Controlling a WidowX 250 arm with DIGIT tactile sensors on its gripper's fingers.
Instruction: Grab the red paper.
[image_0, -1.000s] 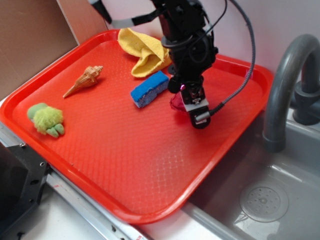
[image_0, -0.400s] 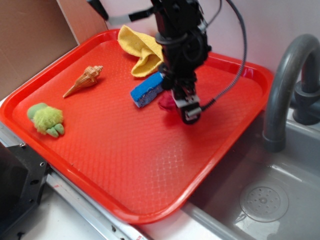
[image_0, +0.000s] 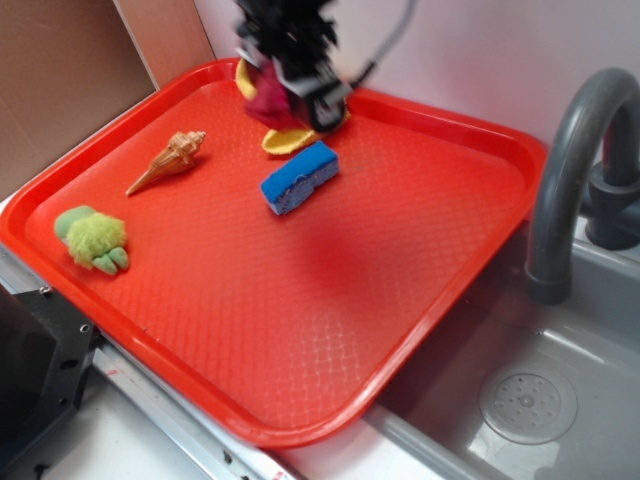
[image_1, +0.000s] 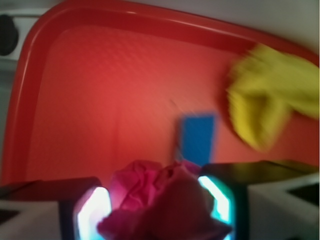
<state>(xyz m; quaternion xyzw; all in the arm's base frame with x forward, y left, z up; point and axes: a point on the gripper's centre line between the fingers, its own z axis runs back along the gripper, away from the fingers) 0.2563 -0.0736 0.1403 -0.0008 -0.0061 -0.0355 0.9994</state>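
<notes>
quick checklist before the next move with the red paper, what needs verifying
1. Red paper sits between the claw fingers: ok.
2. Paper lifted off the red tray: ok, it hangs above the tray's far edge in the exterior view.
3. Grip firm enough to hold: cannot tell, both views are motion-blurred.
4. Nothing else caught in the claw: ok, the blue sponge and yellow cloth lie apart on the tray.
5. Seashell and green plush toy undisturbed on the tray: ok.
</notes>
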